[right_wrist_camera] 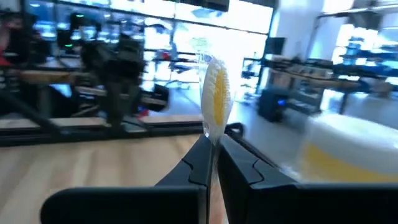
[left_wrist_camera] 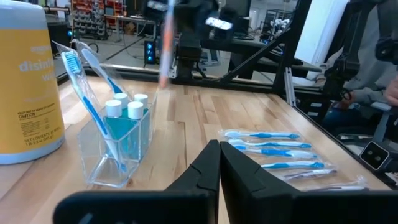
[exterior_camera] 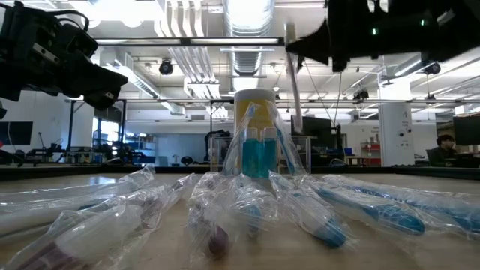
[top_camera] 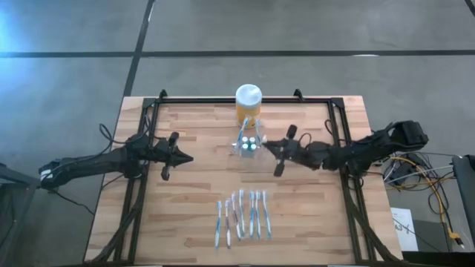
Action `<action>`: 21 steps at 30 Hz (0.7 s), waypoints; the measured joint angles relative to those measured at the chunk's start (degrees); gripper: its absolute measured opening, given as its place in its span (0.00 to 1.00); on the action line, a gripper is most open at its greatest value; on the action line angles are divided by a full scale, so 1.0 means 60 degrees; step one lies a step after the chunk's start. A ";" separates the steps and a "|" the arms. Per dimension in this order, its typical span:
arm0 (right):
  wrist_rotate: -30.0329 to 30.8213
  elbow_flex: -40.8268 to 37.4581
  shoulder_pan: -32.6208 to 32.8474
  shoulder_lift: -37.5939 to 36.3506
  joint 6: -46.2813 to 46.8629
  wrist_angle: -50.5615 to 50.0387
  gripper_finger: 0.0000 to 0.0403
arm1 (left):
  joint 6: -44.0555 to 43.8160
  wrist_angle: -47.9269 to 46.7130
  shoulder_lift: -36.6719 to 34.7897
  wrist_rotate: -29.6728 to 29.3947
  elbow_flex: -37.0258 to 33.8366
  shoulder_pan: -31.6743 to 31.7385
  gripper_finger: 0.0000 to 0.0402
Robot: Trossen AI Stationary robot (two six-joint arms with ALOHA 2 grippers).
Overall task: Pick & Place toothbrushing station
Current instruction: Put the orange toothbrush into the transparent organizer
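right jaws clamping toothbrush (right_wrist_camera: 215, 99) just beside toothbrushing station (top_camera: 249, 146), left jaws closed

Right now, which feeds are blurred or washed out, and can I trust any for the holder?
Right wrist view: background smeared, windows blown out; only the toothbrush in the right gripper reads clearly. Low view: wrapped toothbrushes up front are out of focus, ceiling lights glare. Left wrist view: sharp on the clear holder; trust that. High view: small but even.
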 joint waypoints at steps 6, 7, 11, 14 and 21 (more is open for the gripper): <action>0.0070 -0.0678 -0.0716 0.0003 -0.0054 0.1157 0.03 | 0.0078 0.0000 -0.0001 -0.0161 0.0001 -0.0001 0.02; 0.0072 -0.0722 -0.0778 0.0039 -0.0050 0.1323 0.03 | 0.0078 0.0004 0.0002 -0.0197 -0.0003 0.0002 0.03; 0.0113 -0.0746 -0.0900 0.0068 -0.0055 0.1335 0.03 | 0.0123 0.0004 0.0002 -0.0278 -0.0002 0.0002 0.03; 0.0297 -0.0738 -0.0921 0.0068 -0.0051 0.1335 0.03 | 0.0134 0.0004 0.0001 -0.0307 0.0000 0.0000 0.02; 0.1003 -0.0739 -0.0929 0.0219 -0.0006 0.1255 0.03 | 0.0081 0.0000 0.0000 -0.0306 -0.0013 0.0001 0.03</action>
